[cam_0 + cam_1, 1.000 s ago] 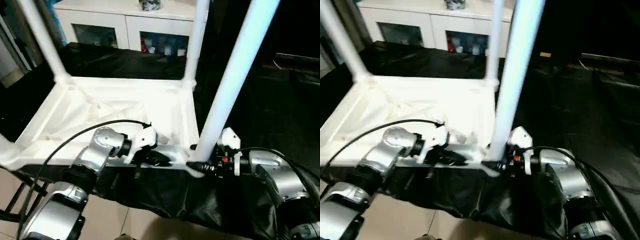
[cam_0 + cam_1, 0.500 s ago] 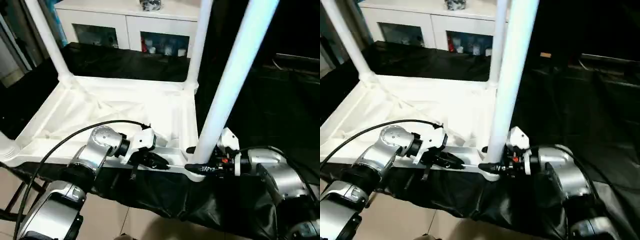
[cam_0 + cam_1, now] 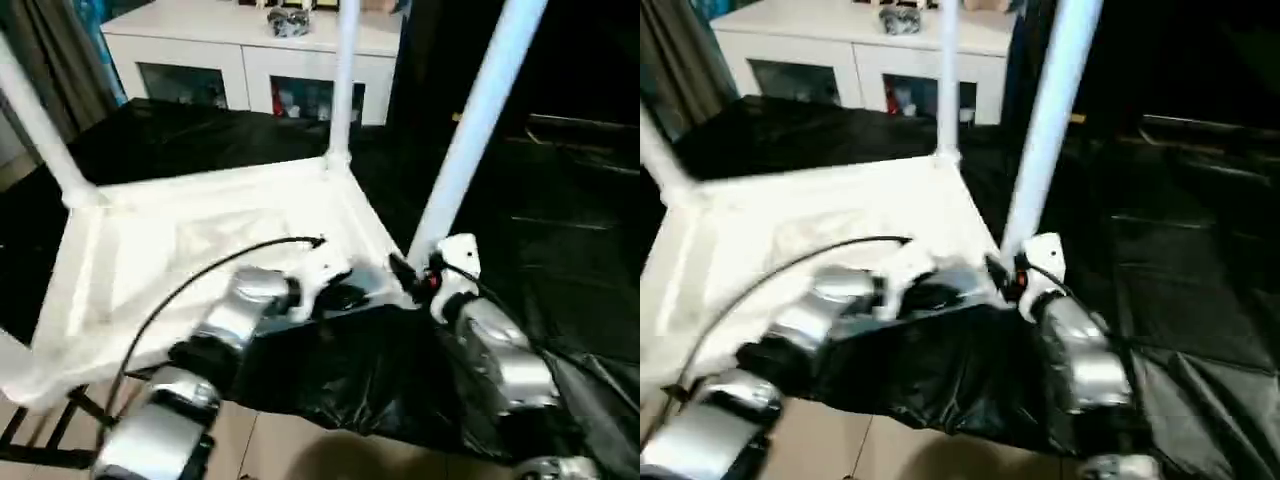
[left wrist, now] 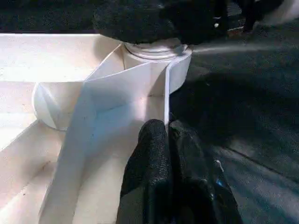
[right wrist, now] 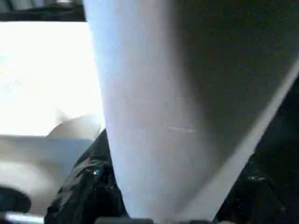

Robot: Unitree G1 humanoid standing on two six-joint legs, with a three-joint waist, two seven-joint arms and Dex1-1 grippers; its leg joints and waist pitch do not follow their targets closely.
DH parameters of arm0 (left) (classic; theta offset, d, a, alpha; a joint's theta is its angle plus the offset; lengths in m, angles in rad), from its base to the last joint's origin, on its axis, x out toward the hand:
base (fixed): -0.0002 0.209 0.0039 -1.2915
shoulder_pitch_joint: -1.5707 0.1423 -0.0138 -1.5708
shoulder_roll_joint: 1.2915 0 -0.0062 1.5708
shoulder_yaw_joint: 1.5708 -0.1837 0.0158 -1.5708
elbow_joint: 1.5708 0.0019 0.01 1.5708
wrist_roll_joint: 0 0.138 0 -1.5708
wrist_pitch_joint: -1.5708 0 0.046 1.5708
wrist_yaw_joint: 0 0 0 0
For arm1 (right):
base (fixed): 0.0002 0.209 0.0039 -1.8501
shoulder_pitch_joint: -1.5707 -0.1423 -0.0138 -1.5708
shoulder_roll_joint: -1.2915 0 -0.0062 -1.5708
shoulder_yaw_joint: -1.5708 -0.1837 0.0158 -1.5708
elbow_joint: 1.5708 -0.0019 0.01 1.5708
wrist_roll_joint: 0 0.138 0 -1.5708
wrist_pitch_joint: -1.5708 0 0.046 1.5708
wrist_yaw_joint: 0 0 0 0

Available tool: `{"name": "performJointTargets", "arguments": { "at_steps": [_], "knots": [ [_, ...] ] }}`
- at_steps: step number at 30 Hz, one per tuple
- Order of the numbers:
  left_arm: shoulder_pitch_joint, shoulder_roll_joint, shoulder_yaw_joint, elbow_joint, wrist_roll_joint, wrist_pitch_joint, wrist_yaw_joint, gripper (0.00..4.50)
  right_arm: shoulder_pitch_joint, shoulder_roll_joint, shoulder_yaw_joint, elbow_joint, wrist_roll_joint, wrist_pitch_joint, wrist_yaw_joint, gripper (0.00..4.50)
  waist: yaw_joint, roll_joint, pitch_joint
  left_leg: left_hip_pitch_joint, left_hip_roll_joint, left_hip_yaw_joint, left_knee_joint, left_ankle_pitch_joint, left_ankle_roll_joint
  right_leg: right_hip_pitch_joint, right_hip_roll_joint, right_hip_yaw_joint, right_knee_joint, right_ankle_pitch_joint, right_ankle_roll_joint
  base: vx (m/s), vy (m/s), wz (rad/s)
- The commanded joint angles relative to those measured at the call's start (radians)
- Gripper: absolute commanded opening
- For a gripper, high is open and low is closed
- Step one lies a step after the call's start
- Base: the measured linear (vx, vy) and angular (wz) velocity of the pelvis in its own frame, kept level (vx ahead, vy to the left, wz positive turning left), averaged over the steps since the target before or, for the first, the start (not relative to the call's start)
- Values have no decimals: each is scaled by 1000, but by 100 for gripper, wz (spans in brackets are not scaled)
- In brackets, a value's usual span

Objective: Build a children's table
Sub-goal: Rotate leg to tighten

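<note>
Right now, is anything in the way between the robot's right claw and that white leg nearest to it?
Nothing visible. The right gripper is already at the foot of the nearest leg, where it meets the tabletop.

The tabletop and legs look like smooth white plastic. Black sheeting is glossy and creased. The forearms are brushed silver metal; the fingers are matt black.

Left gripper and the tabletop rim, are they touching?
Touching. The left wrist view shows the left gripper, shut, with fingertips pressed against the tabletop rim's edge.
</note>
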Motion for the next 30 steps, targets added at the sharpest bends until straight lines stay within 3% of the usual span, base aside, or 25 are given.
{"name": "performJointTargets", "arguments": {
  "at_steps": [1, 5, 9, 12, 15, 18, 21, 26, 30],
  "knots": [
    [-12, -70, -31, 11, 0, -13, 30, 0, 15, 75, 71, 44, 24, 33, 34, 256, -5, -7, -32, 12, 58, -43, -90, -428, -9, 8, -69, 43, -102, -513, -112, 0, 0, 0],
    [-4, -50, -41, 1, 7, -34, -8, 0, 16, 66, 68, 19, 45, 4, 89, 286, -4, -7, -33, 11, 59, -41, -91, -432, -6, 9, -70, 45, -99, -480, -127, 0, 0, 0],
    [13, 1, -55, -25, -2, -78, -101, 0, 29, -8, 92, -35, 83, 24, 247, 311, 0, -12, -37, 3, 61, -38, -89, -375, 17, 19, -72, 49, -90, -411, -147, 0, 0, 0],
    [18, 59, -69, -31, -8, -117, -209, 0, 31, -105, 125, -61, 95, 32, 409, 333, 3, -14, -42, -5, 62, -31, -82, -290, 47, 29, -70, 50, -74, -280, -185, 0, 0, 0],
    [13, 89, -64, -30, -22, -133, -275, 0, 32, -174, 152, -76, 106, 24, 544, 333, 7, -14, -50, -3, 62, -24, -70, -204, 79, 33, -69, 48, -56, -124, -242, 60, -15, 1],
    [2, 118, -64, -21, -32, -150, -341, 0, 38, -249, 191, -91, 111, 0, 689, 333, 19, -13, -55, -7, 65, -19, -59, -113, 132, 40, -65, 41, -36, 19, -286, 19, -4, 1],
    [-11, 137, -68, -5, -40, -169, -405, 0, 27, -314, 222, -95, 123, 6, 829, 333, 26, -13, -53, -7, 66, -17, -57, -127, 143, 38, -65, 39, -38, -3, -293, 0, 0, 0],
    [-26, 153, -75, 6, -50, -182, -465, 0, 2, -356, 253, -97, 156, 66, 959, 296, 42, -12, -47, 3, 72, -19, -66, -198, 97, 34, -69, 42, -49, -143, -279, 0, 0, 0],
    [-36, 158, -72, 16, -50, -188, -485, 0, -11, -365, 271, -91, 169, 85, 1002, 260, 46, -14, -50, 2, 71, -19, -65, -186, 85, 35, -70, 43, -46, -125, -281, 0, 0, 0]
  ]
}}
